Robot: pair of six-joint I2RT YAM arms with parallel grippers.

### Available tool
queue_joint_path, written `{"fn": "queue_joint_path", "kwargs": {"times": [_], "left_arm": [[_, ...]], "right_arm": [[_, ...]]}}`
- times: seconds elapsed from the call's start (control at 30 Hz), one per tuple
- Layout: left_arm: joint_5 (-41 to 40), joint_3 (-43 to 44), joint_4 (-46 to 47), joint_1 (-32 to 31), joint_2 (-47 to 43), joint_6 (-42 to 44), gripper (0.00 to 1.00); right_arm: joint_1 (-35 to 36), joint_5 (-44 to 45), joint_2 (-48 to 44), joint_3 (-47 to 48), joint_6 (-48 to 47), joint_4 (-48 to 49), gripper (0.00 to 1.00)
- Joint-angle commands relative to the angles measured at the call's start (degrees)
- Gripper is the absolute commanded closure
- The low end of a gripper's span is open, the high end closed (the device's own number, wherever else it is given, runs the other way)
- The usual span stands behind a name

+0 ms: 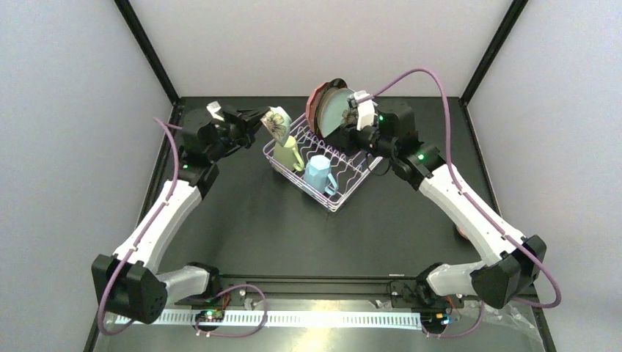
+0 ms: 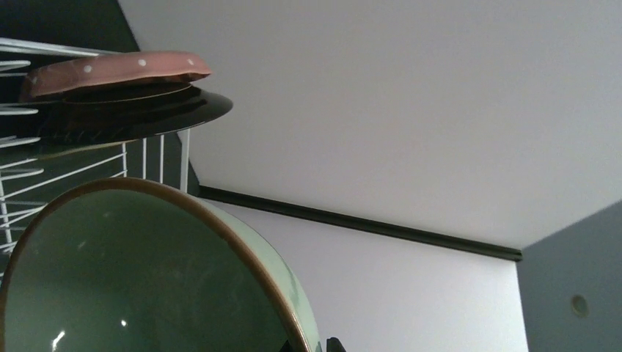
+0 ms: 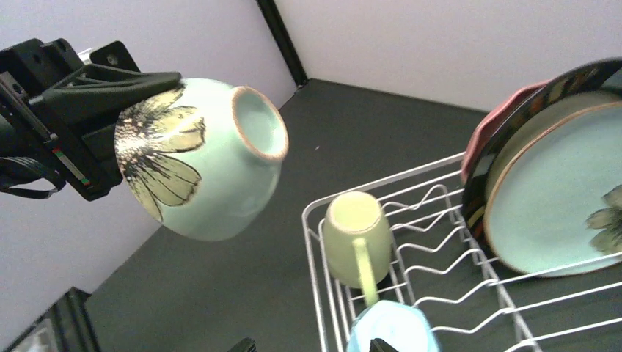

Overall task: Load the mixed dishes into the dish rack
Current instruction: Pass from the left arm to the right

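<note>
My left gripper (image 1: 264,117) is shut on the rim of a pale-green bowl (image 1: 276,122) with a dark flower on its wall. It holds the bowl tilted in the air just left of the dish rack (image 1: 345,192). The left wrist view shows the bowl's green inside (image 2: 132,279). In the rack a yellow-green mug (image 3: 356,231) and a light-blue mug (image 3: 392,330) stand upside down. A pink dotted plate (image 3: 488,132), a dark-rimmed plate (image 3: 528,110) and a mint flowered plate (image 3: 565,213) stand on edge at its far end. My right gripper (image 3: 312,346) hangs open over the rack, holding nothing.
The rack's zigzag prongs (image 3: 440,249) between the mugs and the plates are bare. Black tabletop (image 1: 249,220) stretches in front of the rack. White walls and black frame posts (image 1: 150,51) close in the back corners. Something small and reddish (image 1: 461,232) peeks out beside the right forearm.
</note>
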Motion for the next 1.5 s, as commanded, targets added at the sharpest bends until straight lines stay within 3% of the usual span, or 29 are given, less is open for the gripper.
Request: {"fn": "queue_joint_path", "kwargs": {"times": [0.0,0.33,0.7,1.47], "left_arm": [[-6.5,7.6,-3.7,-4.1,3.9,-4.0,0.99],[-13.5,25.0,-16.6,-12.1,19.2,-8.7,0.99],[-13.7,34.8,-22.4,-15.0,27.9,-9.1,0.99],[-11.2,40.4,-24.9,-15.4,32.8,-7.9,0.99]], "right_arm": [[1.9,8.9,1.6,4.6,-6.7,-5.8,0.12],[14.3,37.7,7.4,13.3,-13.2,-12.9,0.13],[17.2,53.2,9.7,11.6,-12.9,-12.7,0.13],[17.5,53.5,19.1,16.6,-13.3,-8.1,0.13]]}}
